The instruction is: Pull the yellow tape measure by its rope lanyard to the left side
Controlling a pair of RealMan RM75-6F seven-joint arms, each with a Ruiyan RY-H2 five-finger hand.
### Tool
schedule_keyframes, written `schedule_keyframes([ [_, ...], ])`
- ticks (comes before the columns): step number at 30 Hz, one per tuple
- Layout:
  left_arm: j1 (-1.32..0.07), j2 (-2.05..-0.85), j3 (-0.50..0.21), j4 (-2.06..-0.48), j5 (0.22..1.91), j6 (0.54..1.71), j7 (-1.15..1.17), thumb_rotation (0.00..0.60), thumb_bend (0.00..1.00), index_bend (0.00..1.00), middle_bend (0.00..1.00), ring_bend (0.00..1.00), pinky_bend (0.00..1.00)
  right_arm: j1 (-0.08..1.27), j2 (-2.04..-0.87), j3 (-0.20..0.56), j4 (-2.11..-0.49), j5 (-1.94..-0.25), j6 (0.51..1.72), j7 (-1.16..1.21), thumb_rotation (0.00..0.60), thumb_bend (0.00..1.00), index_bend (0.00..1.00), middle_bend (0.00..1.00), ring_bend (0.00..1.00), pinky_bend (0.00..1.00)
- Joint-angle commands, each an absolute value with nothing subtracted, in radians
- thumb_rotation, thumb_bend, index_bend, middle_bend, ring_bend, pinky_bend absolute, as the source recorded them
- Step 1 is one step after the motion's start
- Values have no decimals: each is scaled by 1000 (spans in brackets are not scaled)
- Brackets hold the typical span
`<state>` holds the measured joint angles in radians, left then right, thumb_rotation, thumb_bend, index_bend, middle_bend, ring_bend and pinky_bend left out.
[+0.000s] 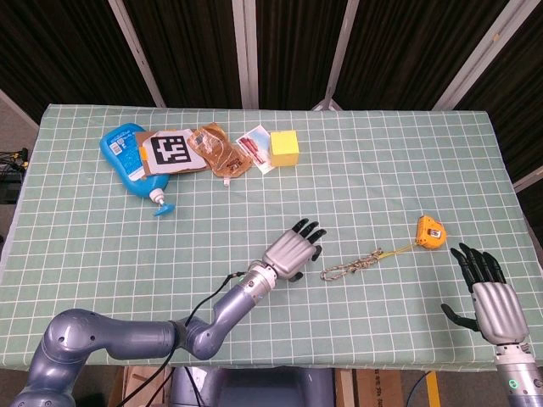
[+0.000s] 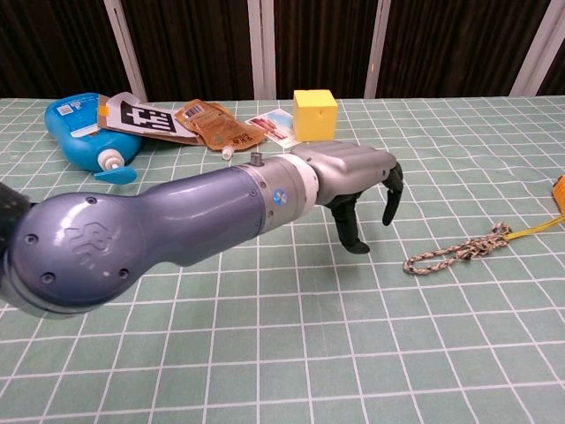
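The yellow tape measure point(image 1: 430, 231) lies on the right part of the green checked table; only its edge point(image 2: 560, 193) shows in the chest view. A thin yellow strap joins it to a braided rope lanyard point(image 1: 351, 266) point(image 2: 457, 250) that trails left across the cloth. My left hand point(image 1: 293, 251) point(image 2: 357, 179) hovers just left of the lanyard's free end, fingers apart and holding nothing. My right hand point(image 1: 487, 292) rests open near the table's front right corner, below the tape measure.
At the back left lie a blue bottle point(image 1: 127, 158) point(image 2: 78, 129), a card with a black-and-white marker point(image 1: 171, 151), a brown pouch point(image 1: 219, 150) and a small packet point(image 1: 255, 146). A yellow cube point(image 1: 284, 147) point(image 2: 315, 114) stands beside them.
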<state>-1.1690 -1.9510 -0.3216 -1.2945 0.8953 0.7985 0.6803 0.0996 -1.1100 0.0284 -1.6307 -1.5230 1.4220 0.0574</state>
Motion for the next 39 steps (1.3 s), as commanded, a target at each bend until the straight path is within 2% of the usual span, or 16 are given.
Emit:
schedule_keyframes([
  [1,-1194,-1979,-326,-1266,887,797,683,600,320,468,91,0,0,99,-1109,27,-1631,-1523,1421,60,600,242,0,0,0,0],
  [14,-1257,-2047,-327,-1175,841,783,703,600,389,488,95,0,0,99,-1104,25,-1634,-1521,1416,78,600,242,0,0,0,0],
  [32,-1301,-2122,-319,-1071,829,767,688,600,390,500,100,0,0,99,-1096,23,-1642,-1519,1409,101,600,242,0,0,0,0],
  [39,-1304,-2131,-321,-1057,841,767,672,600,423,518,105,0,0,99,-1094,23,-1644,-1517,1405,105,600,242,0,0,0,0],
])
